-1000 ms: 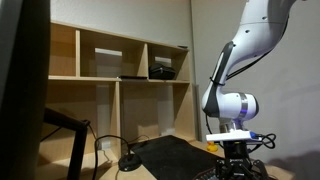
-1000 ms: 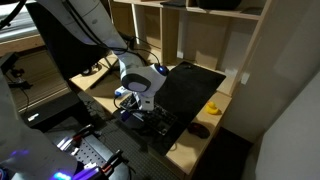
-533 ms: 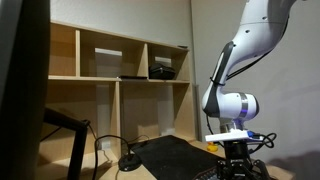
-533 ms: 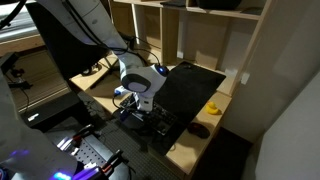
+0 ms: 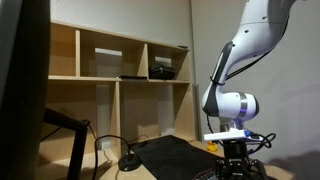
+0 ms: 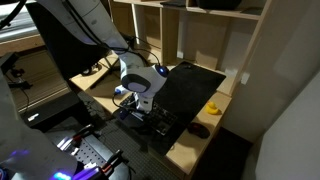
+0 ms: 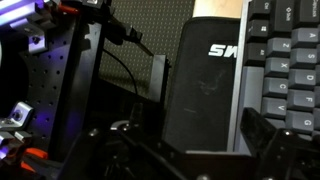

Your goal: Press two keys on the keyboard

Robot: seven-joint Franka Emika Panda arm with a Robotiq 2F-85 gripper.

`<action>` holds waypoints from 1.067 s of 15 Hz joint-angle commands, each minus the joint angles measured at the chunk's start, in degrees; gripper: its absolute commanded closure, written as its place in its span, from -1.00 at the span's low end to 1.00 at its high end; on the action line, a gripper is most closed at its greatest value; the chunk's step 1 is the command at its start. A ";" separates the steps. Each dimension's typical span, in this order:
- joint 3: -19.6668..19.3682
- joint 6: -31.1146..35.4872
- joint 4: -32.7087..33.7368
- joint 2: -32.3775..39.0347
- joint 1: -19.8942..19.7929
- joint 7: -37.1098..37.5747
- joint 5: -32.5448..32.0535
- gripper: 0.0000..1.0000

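Observation:
In the wrist view the black keyboard fills the right edge, its rows of dark square keys running top to bottom. Left of it lies a black pad with white lettering. My gripper hangs low over that pad, just left of the keys. Its jaws stand wide apart, with one dark finger at the keyboard's edge and nothing between them. In both exterior views the gripper points down close to the desk's front edge. No key is visibly touched.
A large black desk mat lies behind the gripper, with a small yellow object and a black mouse beside it. Wooden shelves stand at the back. Cables and lit equipment sit left of the pad.

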 commanded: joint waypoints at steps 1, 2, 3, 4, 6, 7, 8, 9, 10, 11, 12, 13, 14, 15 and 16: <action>-0.25 -0.14 0.11 0.03 0.23 0.00 0.06 -1.00; -0.25 -0.13 0.11 0.03 0.23 0.00 0.07 -1.00; -0.25 -0.13 0.11 0.03 0.23 0.00 0.07 -1.00; -0.25 -0.13 0.11 0.03 0.23 0.00 0.08 -1.00; -0.98 -4.77 0.76 1.01 0.28 4.52 -1.55 -1.00; -1.40 -6.34 0.71 1.21 0.41 7.92 -2.08 -1.00; -1.21 -9.32 1.13 1.56 0.05 8.36 -2.04 -1.00; -1.25 -10.61 1.21 1.67 -0.05 9.14 -1.96 -1.00; -1.28 -11.50 1.23 1.75 -0.11 9.50 -1.60 -1.00; -1.26 -11.73 1.23 1.69 -0.16 9.50 -1.21 -1.00; -1.19 -11.15 1.03 1.42 -0.21 9.31 -0.59 -1.00; -1.02 -9.54 0.76 0.98 -0.34 8.41 0.58 -1.00; -0.89 -7.38 0.35 0.33 -0.55 7.40 2.36 -1.00; -0.90 -5.27 0.06 -0.13 -0.55 7.13 3.58 -1.00; -0.96 -1.58 -0.49 -0.86 -0.37 6.81 4.62 -1.00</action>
